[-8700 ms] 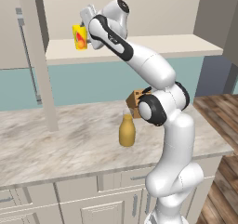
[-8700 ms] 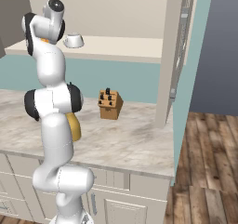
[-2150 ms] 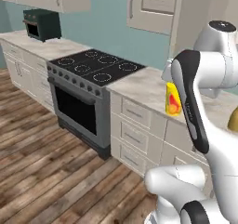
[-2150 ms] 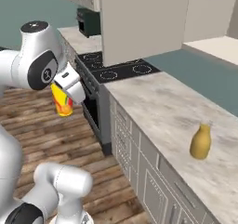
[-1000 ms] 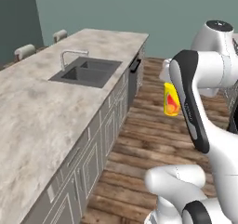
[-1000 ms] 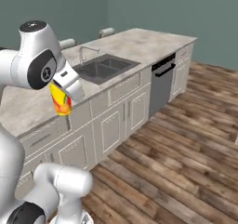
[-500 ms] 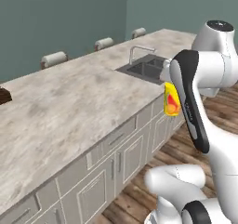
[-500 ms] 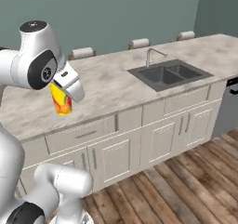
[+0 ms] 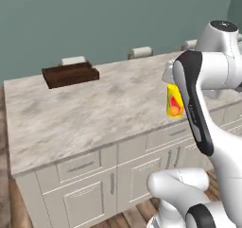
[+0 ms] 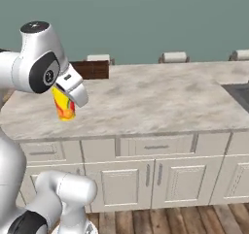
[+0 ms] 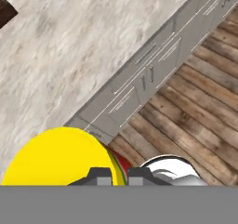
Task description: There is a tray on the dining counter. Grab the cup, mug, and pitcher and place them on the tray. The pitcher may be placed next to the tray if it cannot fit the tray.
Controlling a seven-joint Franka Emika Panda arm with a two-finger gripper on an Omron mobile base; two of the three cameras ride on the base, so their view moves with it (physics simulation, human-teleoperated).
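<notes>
One cup, yellow with a red-orange mark, sits clamped in my gripper, held in the air over the near edge of the dining counter. Below it I see pale drawer fronts and wooden floor. Ahead, bare marbled stone runs unobstructed to the dark brown tray at the far edge, left of the gripper. Beyond that edge, three pale stool backs show.

I count one cup, yellow with a red-orange mark, right of centre in the left base view. One dark tray sits upper left there, on one counter. Behind the counter I count three pale stool tops along the far edge in the right base view.
</notes>
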